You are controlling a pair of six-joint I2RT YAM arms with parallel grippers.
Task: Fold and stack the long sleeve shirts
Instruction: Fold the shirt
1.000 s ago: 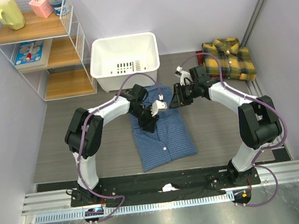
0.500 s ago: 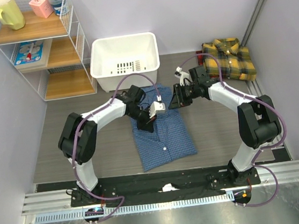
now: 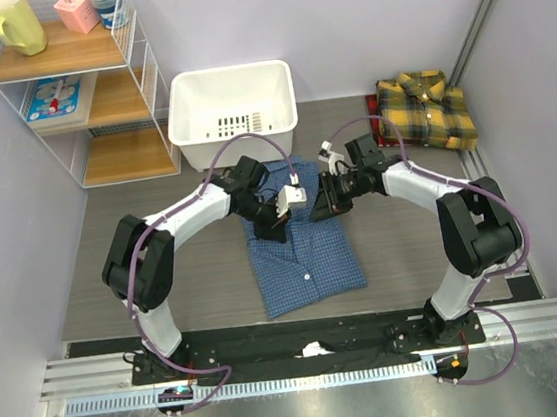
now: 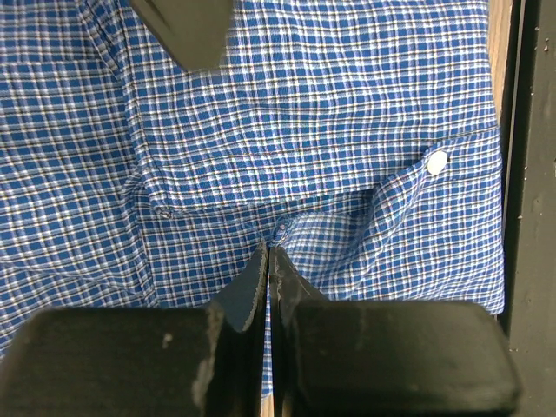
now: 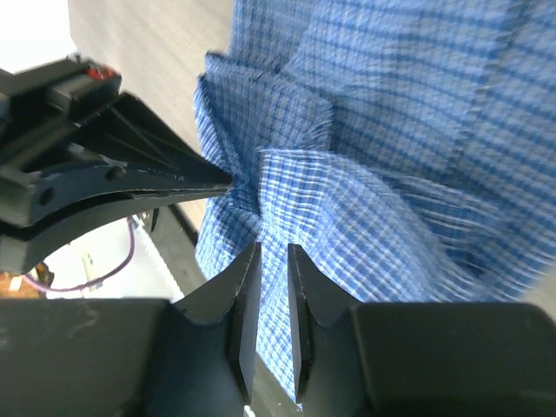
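Blue shirt (image 4: 330,130) button (image 4: 437,162), left wrist and top views

The grey table (image 3: 211,277) carries blue shirt (image 3: 310,260), plaid shirt (image 3: 428,109), white basket (image 3: 231,98).

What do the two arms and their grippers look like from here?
Both the left arm and right arm have white link shells, bulky black joints and purple cables looping alongside. The left gripper and right gripper have matte black, wedge-shaped fingers on blocky black bodies.
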